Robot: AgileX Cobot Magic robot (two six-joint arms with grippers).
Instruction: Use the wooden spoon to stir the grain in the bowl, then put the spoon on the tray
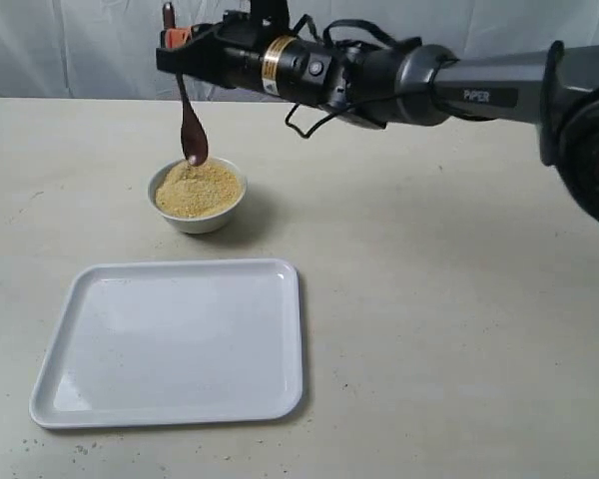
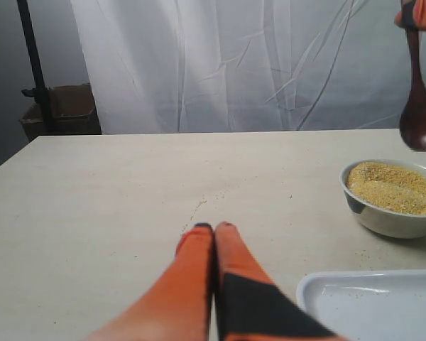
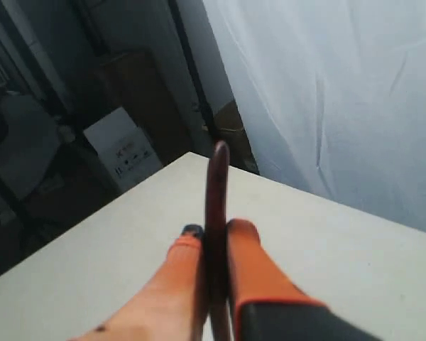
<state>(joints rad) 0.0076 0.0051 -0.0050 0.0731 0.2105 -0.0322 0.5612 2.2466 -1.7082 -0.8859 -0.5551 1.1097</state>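
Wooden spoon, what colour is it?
The wooden spoon is dark reddish-brown, seen best in the left wrist view.

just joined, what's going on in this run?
The right gripper is shut on the wooden spoon, holding it handle-up over the bowl of grain. In the left wrist view the spoon's tip hangs just above the grain, not in it. The left gripper is shut and idle, well above the table. The spoon is not yet on the tray.
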